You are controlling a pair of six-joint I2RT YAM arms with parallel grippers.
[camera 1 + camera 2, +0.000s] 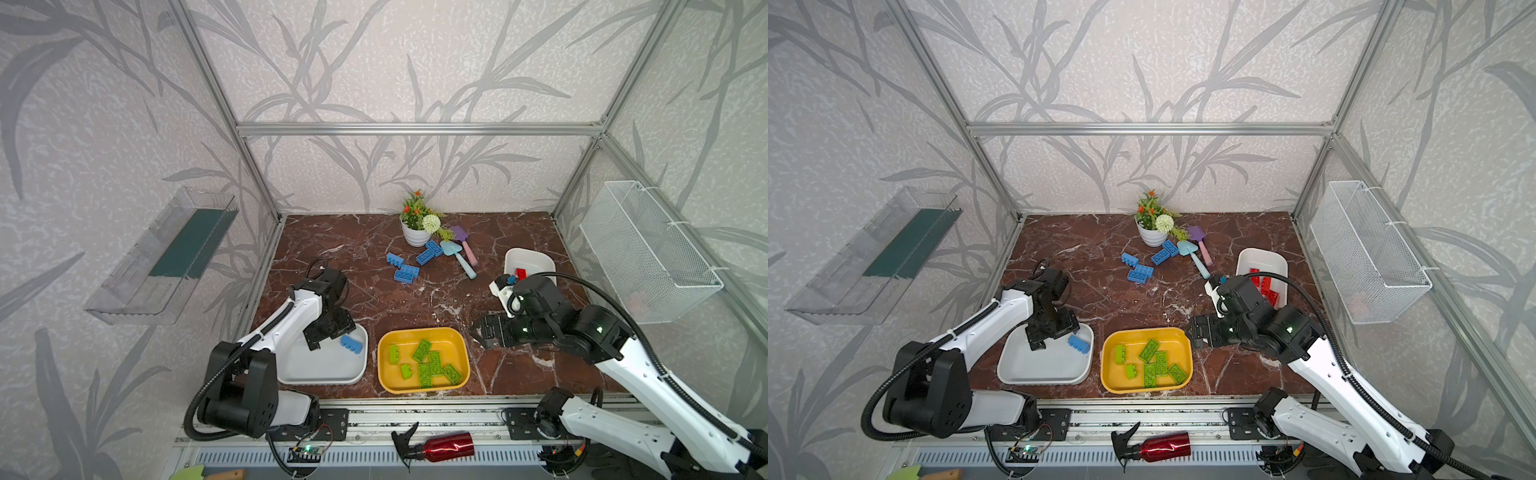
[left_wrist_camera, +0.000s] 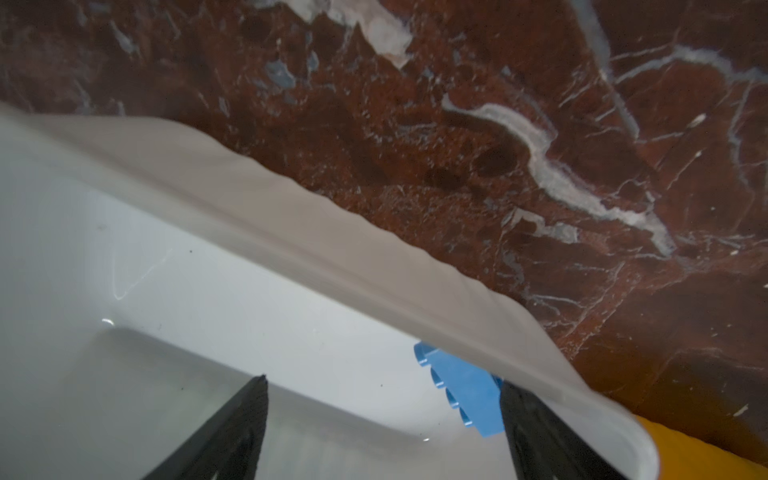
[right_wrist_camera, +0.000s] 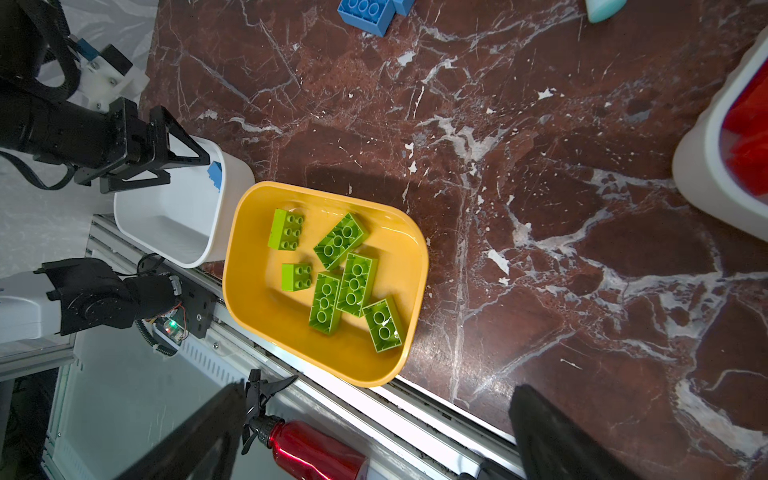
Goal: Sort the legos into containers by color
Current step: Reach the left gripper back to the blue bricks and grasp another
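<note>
My left gripper [image 1: 320,338] hangs open over the near white container [image 1: 324,374]. A blue lego [image 1: 351,344] lies on its side against that container's right wall. In the left wrist view the blue lego [image 2: 465,390] sits beside one finger, and nothing is between the jaws of the left gripper [image 2: 382,380]. The yellow container [image 1: 384,374] holds several green legos [image 1: 428,361]. Several blue legos [image 1: 405,272] lie loose on the table. The far white container [image 1: 528,253] holds red legos [image 1: 521,273]. My right gripper [image 1: 478,332] is open and empty, just right of the yellow container.
A white flower pot [image 1: 415,235] and pastel toy shovels [image 1: 461,257] stand at the back, close to the loose blue legos. A wire basket [image 1: 648,249] hangs on the right wall and a clear shelf [image 1: 166,257] on the left wall. A red spray bottle [image 1: 449,446] lies on the front rail.
</note>
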